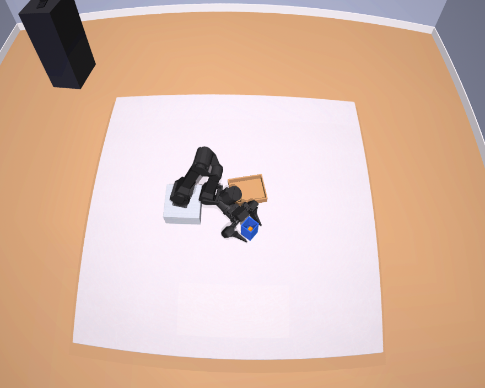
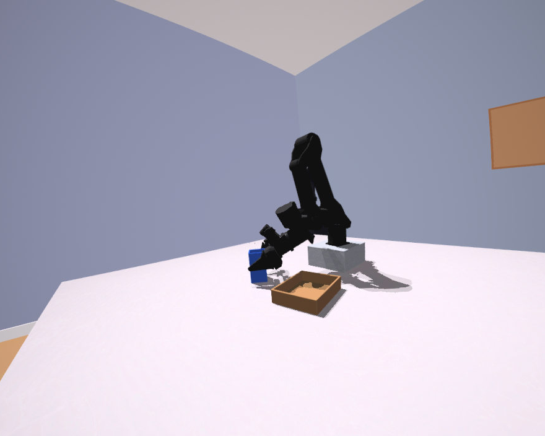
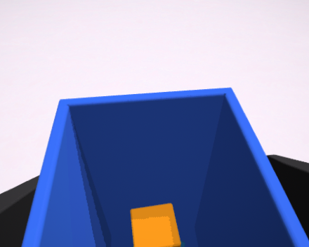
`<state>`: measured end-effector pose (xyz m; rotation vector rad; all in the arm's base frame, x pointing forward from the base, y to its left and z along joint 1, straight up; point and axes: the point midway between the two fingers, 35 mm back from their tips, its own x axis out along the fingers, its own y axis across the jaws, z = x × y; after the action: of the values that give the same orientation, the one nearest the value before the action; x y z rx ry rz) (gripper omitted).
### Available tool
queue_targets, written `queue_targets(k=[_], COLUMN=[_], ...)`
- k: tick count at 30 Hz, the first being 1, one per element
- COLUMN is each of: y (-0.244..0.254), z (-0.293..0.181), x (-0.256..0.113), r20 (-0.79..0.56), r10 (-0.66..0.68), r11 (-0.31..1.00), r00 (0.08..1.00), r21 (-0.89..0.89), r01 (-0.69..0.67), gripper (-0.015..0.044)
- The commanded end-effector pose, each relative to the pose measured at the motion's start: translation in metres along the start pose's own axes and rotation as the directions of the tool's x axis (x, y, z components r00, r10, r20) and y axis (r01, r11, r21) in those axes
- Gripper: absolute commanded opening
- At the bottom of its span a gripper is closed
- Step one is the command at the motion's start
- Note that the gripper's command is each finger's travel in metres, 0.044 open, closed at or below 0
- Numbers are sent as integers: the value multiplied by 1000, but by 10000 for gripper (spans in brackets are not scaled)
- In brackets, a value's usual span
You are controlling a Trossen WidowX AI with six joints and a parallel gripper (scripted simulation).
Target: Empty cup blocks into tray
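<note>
On the white desk [image 1: 230, 313] [image 2: 357, 375] [image 3: 148, 42]: one black arm [image 1: 204, 160] [image 2: 326, 189]; one gripper [image 1: 253, 232] [image 2: 256, 259] [image 3: 163, 173], spread fully wide, gripping nothing, with a finger either side of the cup; contact unclear. Near it, one brown tray [image 1: 264, 191] [image 2: 294, 302]. Between the fingers, one blue cup [image 1: 246, 233] [image 2: 259, 273] [image 3: 148, 140], upright on the desk. Inside, one orange block [image 1: 250, 228] [image 3: 153, 229] plus a teal sliver [image 3: 182, 243], too hidden to identify.

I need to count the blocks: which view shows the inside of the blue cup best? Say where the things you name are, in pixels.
The wrist view: it looks into the blue cup [image 1: 244, 232] [image 2: 257, 269] [image 3: 145, 140], revealing an orange block. The top view shows that block tiny; the exterior only the cup's outside.
</note>
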<state>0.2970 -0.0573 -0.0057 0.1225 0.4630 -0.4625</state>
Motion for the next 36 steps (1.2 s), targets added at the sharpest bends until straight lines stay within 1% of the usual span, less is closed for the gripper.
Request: queue_targets(k=[1, 4, 5, 12, 29, 36], y=[1, 1, 1, 1, 1, 1], z=[-3, -3, -3, -3, -3, 5], x=[4, 4, 4, 4, 4, 1], r20=[-6, -6, -6, -6, -6, -6], r10=[5, 5, 5, 5, 5, 5], r11=[1000, 1000, 1000, 1000, 1000, 1000], r00=[1000, 1000, 1000, 1000, 1000, 1000], r21=[-6, -6, -6, -6, -6, -6], r01=[-5, -5, -5, -5, -5, -5], gripper=[414, 335, 328, 328, 214, 31])
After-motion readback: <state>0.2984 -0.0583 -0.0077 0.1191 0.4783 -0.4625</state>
